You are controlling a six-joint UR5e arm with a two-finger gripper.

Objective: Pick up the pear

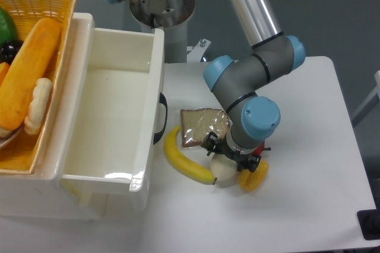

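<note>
Pear (223, 171) sits on the desk (309, 205) between banana (183, 159) at 9 o'clock and pepper (253, 178) at 3, gripper (228, 157) directly over it, finger state hidden; looks light, smooth, slippery, so grab across its widest middle.

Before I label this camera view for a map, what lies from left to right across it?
Wicker basket → white bin → banana → pear → yellow-orange pepper. The wrapped bread slice overlaps banana and pear in position, so I leave it out.
</note>
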